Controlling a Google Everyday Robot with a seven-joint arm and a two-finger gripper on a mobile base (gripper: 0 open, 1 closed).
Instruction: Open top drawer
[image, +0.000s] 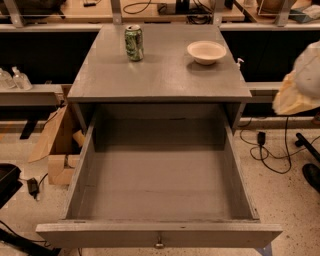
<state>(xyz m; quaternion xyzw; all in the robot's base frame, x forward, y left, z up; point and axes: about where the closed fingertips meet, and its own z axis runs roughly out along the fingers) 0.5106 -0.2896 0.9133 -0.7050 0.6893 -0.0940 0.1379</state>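
Plainly, the top drawer (100, 234) is jutting lengthwise toward us; our hand (294, 99) is hovering off right, grip we cannot tell.

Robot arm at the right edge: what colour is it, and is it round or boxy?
The arm is smooth, white and rounded. Its tool, at the right edge beside the cabinet, looks pale tan. No markings show.

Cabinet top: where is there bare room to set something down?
Front half of the cabinet top, ahead of the can and bowl. The open top drawer is bare inside. Tightest between can and bowl. The gripper hangs off the cabinet's right side.
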